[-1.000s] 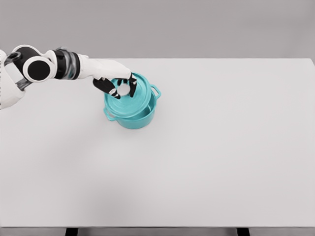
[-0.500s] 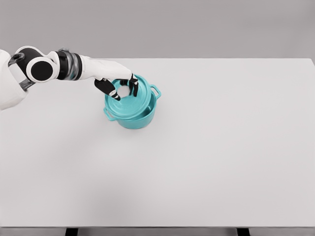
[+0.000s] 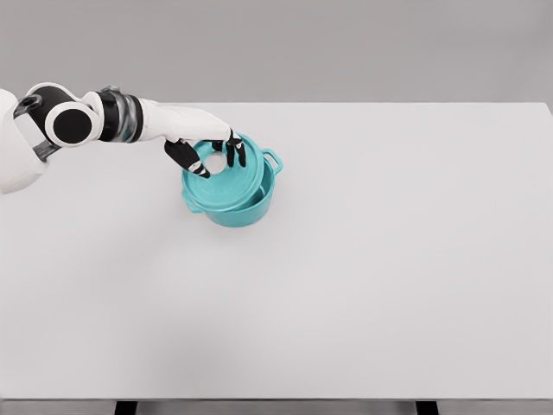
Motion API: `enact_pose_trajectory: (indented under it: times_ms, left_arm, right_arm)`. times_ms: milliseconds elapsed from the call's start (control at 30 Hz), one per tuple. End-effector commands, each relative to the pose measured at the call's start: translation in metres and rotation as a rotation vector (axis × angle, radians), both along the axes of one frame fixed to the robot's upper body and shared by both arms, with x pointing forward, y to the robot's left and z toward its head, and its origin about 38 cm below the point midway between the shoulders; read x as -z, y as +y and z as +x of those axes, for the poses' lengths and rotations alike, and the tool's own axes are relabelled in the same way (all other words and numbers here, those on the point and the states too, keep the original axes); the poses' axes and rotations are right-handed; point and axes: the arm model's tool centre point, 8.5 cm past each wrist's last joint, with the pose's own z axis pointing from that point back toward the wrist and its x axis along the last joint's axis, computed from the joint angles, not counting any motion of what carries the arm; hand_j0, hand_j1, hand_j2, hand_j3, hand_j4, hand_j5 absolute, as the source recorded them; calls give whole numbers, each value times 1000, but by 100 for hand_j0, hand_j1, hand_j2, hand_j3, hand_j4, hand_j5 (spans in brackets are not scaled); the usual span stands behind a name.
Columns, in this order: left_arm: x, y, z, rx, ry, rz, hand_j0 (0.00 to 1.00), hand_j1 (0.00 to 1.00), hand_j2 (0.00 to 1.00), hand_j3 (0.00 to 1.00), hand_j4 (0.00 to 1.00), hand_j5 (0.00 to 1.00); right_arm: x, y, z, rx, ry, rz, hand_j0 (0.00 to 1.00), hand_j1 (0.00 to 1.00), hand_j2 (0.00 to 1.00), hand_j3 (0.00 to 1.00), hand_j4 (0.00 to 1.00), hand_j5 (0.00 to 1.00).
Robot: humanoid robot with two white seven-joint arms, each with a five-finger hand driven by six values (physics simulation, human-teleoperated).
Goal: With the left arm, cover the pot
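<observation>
Item: teal pot [image 3: 238, 203], two loop handles, standing on the white desk [image 3: 389, 259] in its far-left part, nearer the far edge than the near one.

Item: teal lid [image 3: 226, 175] with white knob [image 3: 216, 161]. Tilted over the pot's mouth, low side toward the desk's left edge, high side toward the far handle. A dark crescent of the pot's interior showed on the right, so the lid was not seated.

Item: left hand [image 3: 207, 149], its arm entering from the picture's left. Fingers spread around the knob, black fingertips [image 3: 237, 156] showing on either side of it; grip opening to let go of the lid.

Right arm: not visible.

Change over the last second: the lid sank lower and slid slightly toward the left edge, its rim coming closer to the pot's rim; the open crescent narrowed. The pot itself did not shift.

Assessment: placement appeared to be in its final stage. The lid probably needed levelling and centring to the right, or it might catch on the left rim and sit askew.
</observation>
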Motion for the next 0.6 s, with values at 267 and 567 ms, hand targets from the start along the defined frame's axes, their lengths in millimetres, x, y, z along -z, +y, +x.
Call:
enact_pose_trajectory:
  times_ms: [267, 567]
  left_arm:
    - [0, -1, 0, 4, 3, 5, 76, 76, 76, 76, 76, 76]
    - [0, -2, -1, 7, 3, 5, 84, 84, 84, 84, 84, 84]
  right_arm:
    - [0, 0, 1, 0, -1, 0, 100, 100, 100, 100, 100, 100]
    - [0, 0, 0, 0, 0, 0, 100, 100, 100, 100, 100, 100]
